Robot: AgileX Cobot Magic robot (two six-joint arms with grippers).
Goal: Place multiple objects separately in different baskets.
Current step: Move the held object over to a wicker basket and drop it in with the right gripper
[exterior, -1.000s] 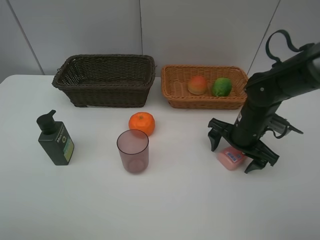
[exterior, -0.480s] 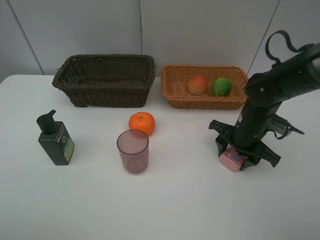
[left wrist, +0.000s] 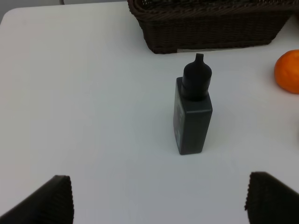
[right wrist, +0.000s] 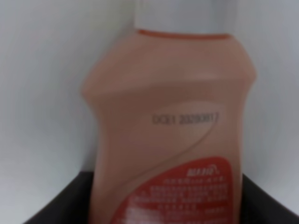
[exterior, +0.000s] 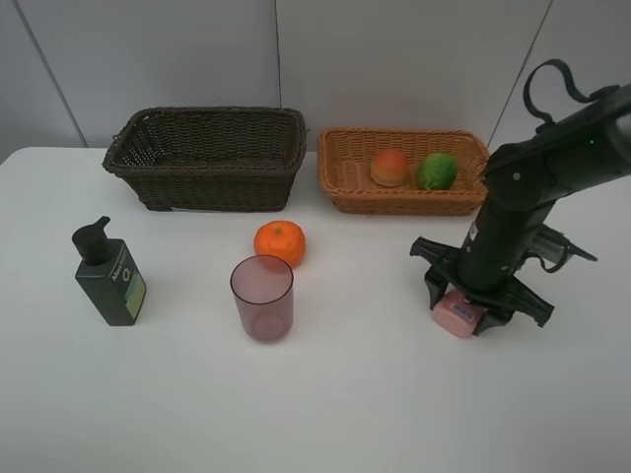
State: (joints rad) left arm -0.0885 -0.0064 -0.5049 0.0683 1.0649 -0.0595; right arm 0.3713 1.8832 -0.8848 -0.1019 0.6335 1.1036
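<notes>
My right gripper (exterior: 471, 313) is shut on the small pink bottle (exterior: 455, 315), which lies on the table at the right; the right wrist view shows this pink bottle (right wrist: 170, 126) filling the frame between the jaws. A peach (exterior: 389, 167) and a green fruit (exterior: 437, 170) lie in the light tan basket (exterior: 394, 203). The dark brown basket (exterior: 207, 187) looks empty. A tangerine (exterior: 279, 242), a mauve cup (exterior: 262, 297) and a dark green pump bottle (exterior: 110, 276) stand on the table. My left gripper (left wrist: 159, 200) is open, short of the pump bottle (left wrist: 192, 116).
The two baskets stand side by side at the back against the wall. The tangerine (left wrist: 287, 71) and the dark basket (left wrist: 210, 28) show at the edges of the left wrist view. The left arm is out of the high view.
The right gripper's fingers, spread on either side of the pink bottle a second ago, have closed on it. Nothing else has moved.
</notes>
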